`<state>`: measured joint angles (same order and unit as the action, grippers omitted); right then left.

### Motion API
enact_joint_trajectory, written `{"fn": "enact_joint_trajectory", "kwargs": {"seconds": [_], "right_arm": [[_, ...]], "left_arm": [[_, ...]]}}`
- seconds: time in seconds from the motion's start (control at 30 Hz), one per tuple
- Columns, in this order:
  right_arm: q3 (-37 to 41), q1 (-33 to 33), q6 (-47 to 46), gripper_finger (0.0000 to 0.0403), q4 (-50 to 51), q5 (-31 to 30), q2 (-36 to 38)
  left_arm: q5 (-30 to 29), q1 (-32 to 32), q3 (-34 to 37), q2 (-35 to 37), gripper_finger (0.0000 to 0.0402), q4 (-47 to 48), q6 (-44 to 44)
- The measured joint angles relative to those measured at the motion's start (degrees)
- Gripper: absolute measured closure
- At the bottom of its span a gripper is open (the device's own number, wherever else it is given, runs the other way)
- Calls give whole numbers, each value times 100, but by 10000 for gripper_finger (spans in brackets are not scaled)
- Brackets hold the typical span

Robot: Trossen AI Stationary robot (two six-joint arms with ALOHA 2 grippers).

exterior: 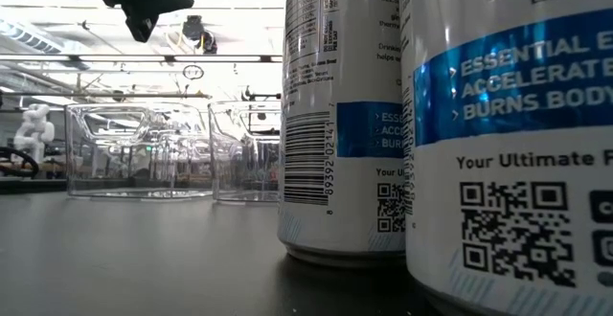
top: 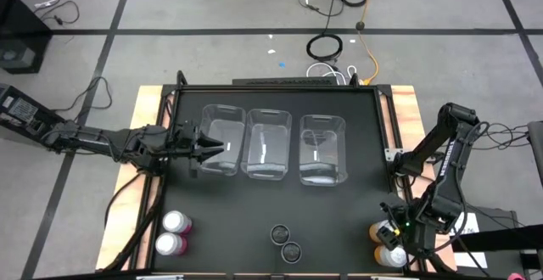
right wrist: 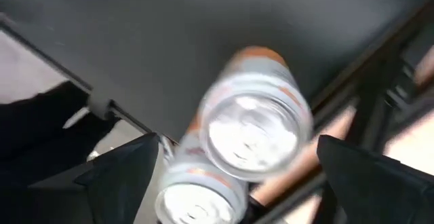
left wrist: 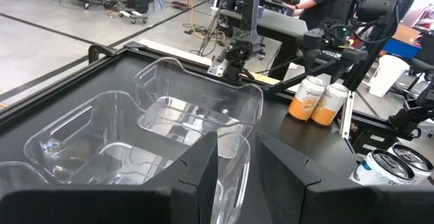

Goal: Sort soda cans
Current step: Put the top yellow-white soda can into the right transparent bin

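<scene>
Right gripper [right wrist: 237, 176] jaws wide apart above the orange cans [right wrist: 254, 125]; centre on one, descend straight, avoid nudging its neighbour. Left gripper [left wrist: 234, 157] nearly closed, empty, over the bins [top: 222, 136].

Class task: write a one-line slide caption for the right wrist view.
Right gripper, jaws open, poised over two orange cans at the table's edge.

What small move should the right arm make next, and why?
Probably lower the right tool straight down around the nearer orange can and close. Its fingers stand wide open on either side of the can top, and no can is in the bins yet.
</scene>
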<state>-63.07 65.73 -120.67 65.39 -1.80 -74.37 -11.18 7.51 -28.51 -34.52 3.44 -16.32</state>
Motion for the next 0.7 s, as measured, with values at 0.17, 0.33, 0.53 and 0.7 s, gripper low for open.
{"fn": "enact_joint_trajectory", "kwargs": {"seconds": [0.17, 0.33, 0.53, 0.7], "right_arm": [[0, 0, -17, 6, -131, -279, 0], [-8, 0, -15, 6, -65, -248, -42], [-11, -2, -132, 6, 144, 69, -96], [-11, -2, -177, 7, -76, 47, -94]], "left_arm": [[0, 2, 0, -2, 293, 2, 0], [0, 0, 0, -2, 293, 2, 2], [0, 2, 2, 0, 293, 2, 2], [0, 2, 2, 0, 293, 2, 0]]}}
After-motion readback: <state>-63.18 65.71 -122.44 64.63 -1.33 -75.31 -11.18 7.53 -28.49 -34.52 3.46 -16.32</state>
